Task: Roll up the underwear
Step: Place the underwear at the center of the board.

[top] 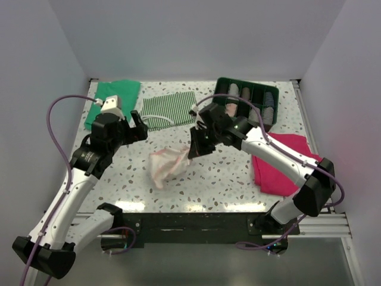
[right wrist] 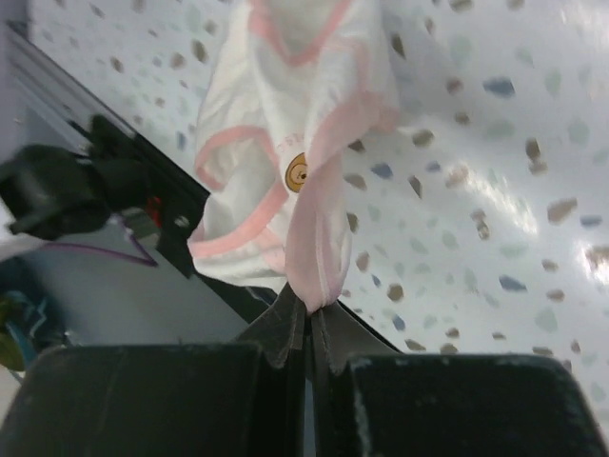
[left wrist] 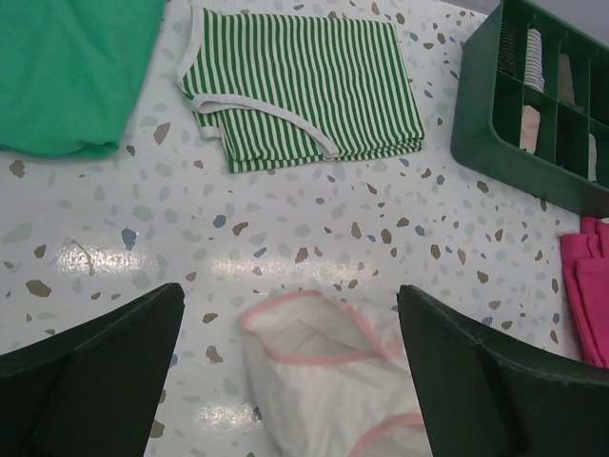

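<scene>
Underwear point(top: 165, 168) is pinched at one pink-edged corner by the right gripper point(right wrist: 306, 319), clamped tight; we see it trail leftward onto the bench point(top: 226, 179). Left gripper point(left wrist: 290, 300), wide open and empty, hovers to the left of its free end.

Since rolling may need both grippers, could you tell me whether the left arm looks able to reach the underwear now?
Probably yes: the left gripper is open, the underwear lies just beyond it with only bare table between, though the right gripper is shut on one edge.
</scene>
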{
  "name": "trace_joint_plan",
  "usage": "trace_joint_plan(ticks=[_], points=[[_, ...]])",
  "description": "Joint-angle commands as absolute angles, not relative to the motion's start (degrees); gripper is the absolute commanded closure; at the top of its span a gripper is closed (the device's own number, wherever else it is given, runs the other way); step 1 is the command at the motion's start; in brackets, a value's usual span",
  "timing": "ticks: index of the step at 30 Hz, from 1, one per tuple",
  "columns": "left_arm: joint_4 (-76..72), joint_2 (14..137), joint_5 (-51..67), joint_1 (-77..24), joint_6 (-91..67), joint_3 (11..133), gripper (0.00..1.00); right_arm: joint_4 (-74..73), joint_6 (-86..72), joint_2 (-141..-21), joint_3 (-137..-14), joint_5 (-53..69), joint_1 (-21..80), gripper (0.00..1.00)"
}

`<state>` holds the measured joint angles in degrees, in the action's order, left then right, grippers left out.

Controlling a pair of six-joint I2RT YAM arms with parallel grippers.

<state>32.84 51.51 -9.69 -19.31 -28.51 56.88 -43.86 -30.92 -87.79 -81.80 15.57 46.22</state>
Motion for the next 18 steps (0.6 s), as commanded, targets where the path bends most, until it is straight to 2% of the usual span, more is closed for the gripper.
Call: trace_joint_plan(ticks=[1, 6, 8, 18], points=[[33.5, 52.4, -8.5, -18.9, -27.6, 60.1, 0.00, -45.5, -29.8, -83.6, -68.8, 12.8, 46.1, 1.00], [32.8, 55.7, -2.7, -18.9, -26.0, 59.9, 0.00, -49.7, -29.3, -82.8, -64.9, 7.8, 46.1, 0.99], [32.1, 57.9, -0.3, -19.0, -25.1, 59.1, 0.00, -49.1, -29.3, -81.6, -63.4, 8.0, 46.1, 0.95], [23.6, 66.4, 22.2, -19.1, -23.4, 51.5, 0.00, -48.3, -30.1, -81.5, -59.0, 7.5, 46.0, 0.87]])
